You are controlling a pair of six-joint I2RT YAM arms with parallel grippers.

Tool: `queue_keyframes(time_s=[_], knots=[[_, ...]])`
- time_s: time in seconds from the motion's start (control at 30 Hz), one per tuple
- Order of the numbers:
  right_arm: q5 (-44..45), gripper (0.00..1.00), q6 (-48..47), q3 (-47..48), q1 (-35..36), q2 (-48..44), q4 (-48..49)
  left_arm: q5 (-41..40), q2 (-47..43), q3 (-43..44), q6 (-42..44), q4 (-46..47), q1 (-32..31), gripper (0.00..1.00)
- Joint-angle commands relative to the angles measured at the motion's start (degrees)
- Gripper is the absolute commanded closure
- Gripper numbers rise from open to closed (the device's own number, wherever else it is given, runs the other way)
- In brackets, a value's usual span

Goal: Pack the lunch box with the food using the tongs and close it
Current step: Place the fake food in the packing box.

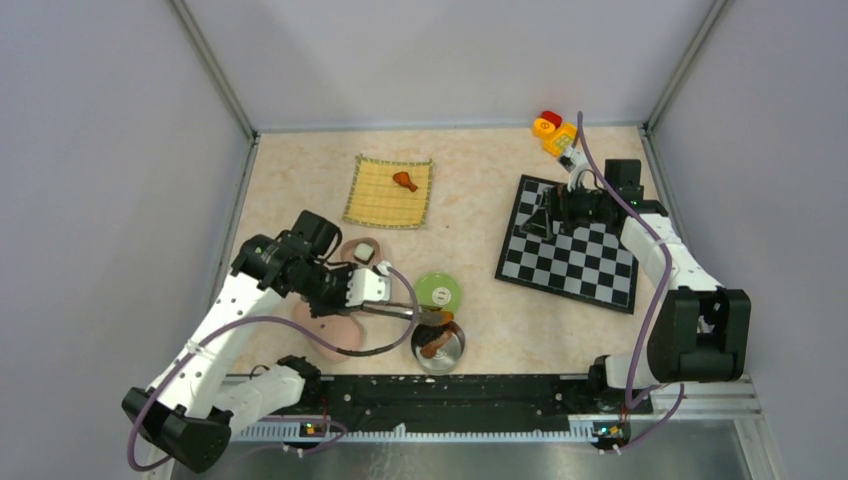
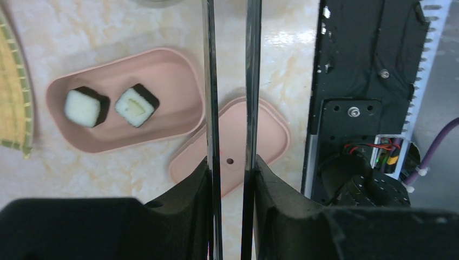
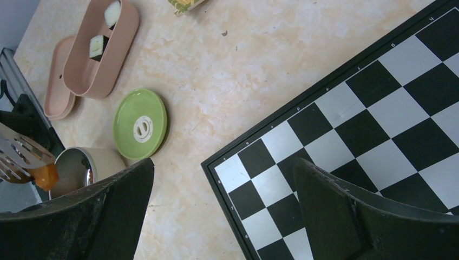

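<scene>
Beige marbled table is boxed by plain grey walls; open room is left mid-table between the grippers. Slim shiny metal tongs are clamped by the narrowed left gripper. An orange morsel is pinched at their tips by a round pot rim. Below that gripper a smooth pink oval lunch box is seen, two sushi rolls inside, flat lid just beside. Right gripper is spread wide above a glossy chessboard edge. A brown morsel is seen on a ribbed yellow mat beyond the left gripper.
</scene>
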Motion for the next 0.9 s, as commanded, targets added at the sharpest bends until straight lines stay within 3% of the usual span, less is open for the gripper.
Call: queue_keyframes(time_s=[0.0,0.47,0.73,0.87], knots=[[0.22,0.02,-0.96,0.16,-0.45,0.51,1.37,1.49,-1.44,-2.83,-0.32,-2.14,-3.32,0.72],[0.4,0.02,-1.22,0.16,-0.45,1.16,1.26,-2.98,0.12,-6.49,-4.22,1.26,-11.02,0.66],[0.33,0.02,-1.31,0.16,-0.45,1.29,1.15,-4.64,1.52,-5.31,-4.67,1.96,-12.63,0.53],[0.16,0.02,-1.4,0.24,-0.45,1.31,1.03,-4.84,1.71,-4.81,-4.71,2.22,-12.58,0.52]])
